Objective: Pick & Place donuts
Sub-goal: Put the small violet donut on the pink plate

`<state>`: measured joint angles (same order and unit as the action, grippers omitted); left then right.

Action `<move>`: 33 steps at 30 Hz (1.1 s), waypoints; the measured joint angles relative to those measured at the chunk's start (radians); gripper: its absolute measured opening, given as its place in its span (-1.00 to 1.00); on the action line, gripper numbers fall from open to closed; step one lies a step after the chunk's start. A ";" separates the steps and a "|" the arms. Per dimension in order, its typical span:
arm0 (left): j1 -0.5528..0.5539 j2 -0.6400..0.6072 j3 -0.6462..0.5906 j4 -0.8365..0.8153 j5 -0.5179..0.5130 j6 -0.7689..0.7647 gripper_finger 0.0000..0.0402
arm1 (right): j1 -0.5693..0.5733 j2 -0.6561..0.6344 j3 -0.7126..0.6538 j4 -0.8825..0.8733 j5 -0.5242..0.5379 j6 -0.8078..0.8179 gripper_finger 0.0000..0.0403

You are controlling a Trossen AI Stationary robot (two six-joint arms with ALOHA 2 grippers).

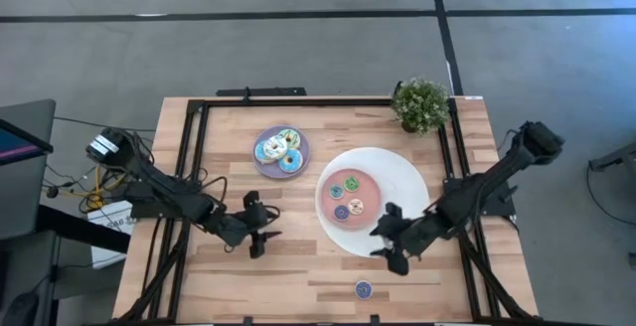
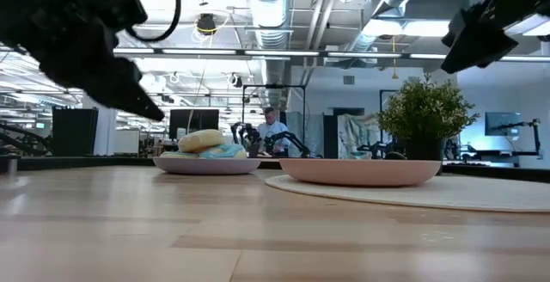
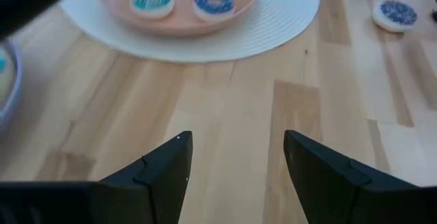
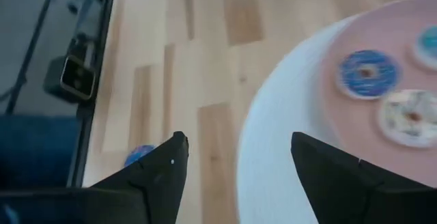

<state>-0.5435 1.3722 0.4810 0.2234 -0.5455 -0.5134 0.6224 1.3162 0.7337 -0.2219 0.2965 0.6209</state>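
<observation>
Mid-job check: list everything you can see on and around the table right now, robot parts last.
Large donuts: several, blue, cream and green iced, piled on lilac plate.
Mini donuts: four, green, blue, tan, on pink plate.
Loose mini donut: one, blue, near front table edge.
White mat: one, under pink plate.
Potted plant: one, green, back right.
Table: one, light wood.
Left gripper: open, empty, left of mat.
Right gripper: open, empty, at mat's front edge.

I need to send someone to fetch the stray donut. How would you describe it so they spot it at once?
Start at the white round mat holding the pink plate. From there go to the table's near edge: a single mini donut with dark blue icing lies on bare wood. Unlike every other donut, it sits on no plate.
</observation>
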 joint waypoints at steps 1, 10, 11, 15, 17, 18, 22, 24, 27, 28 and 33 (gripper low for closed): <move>0.000 -0.001 -0.010 0.005 0.002 -0.026 0.12 | 0.003 0.034 0.034 -0.019 -0.014 0.000 0.24; 0.014 0.006 -0.025 0.011 -0.027 -0.003 0.12 | 0.003 0.199 0.187 -0.123 -0.091 -0.001 0.18; 0.023 0.006 -0.024 0.015 -0.028 0.013 0.12 | 0.004 0.208 0.192 -0.119 -0.092 -0.001 0.18; 0.123 0.006 -0.025 0.046 -0.026 0.078 0.12 | 0.003 0.211 0.193 -0.117 -0.091 0.000 0.16; 0.194 0.006 -0.035 0.093 0.063 0.153 0.12 | 0.003 0.208 0.193 -0.121 -0.091 0.007 0.15; 0.228 0.006 -0.051 0.139 0.127 0.196 0.12 | 0.004 0.204 0.192 -0.122 -0.091 0.007 0.15; 0.336 -0.009 -0.165 0.410 0.324 0.321 0.12 | 0.004 0.200 0.193 -0.116 -0.089 0.044 0.15; 0.362 -0.033 -0.242 0.545 0.329 0.328 0.12 | 0.004 0.201 0.193 -0.119 -0.089 0.059 0.15; 0.371 -0.091 -0.364 0.697 0.284 0.321 0.12 | 0.010 0.201 0.193 -0.129 -0.089 0.069 0.15; 0.368 -0.116 -0.404 0.743 0.271 0.316 0.12 | 0.012 0.201 0.193 -0.133 -0.089 0.069 0.15; 0.333 -0.266 -0.471 0.726 0.218 0.313 0.12 | 0.011 0.201 0.192 -0.181 -0.090 0.080 0.15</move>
<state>-0.2107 1.1060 0.0097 0.9495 -0.3273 -0.2003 0.6337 1.5173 0.9260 -0.4032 0.2064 0.7007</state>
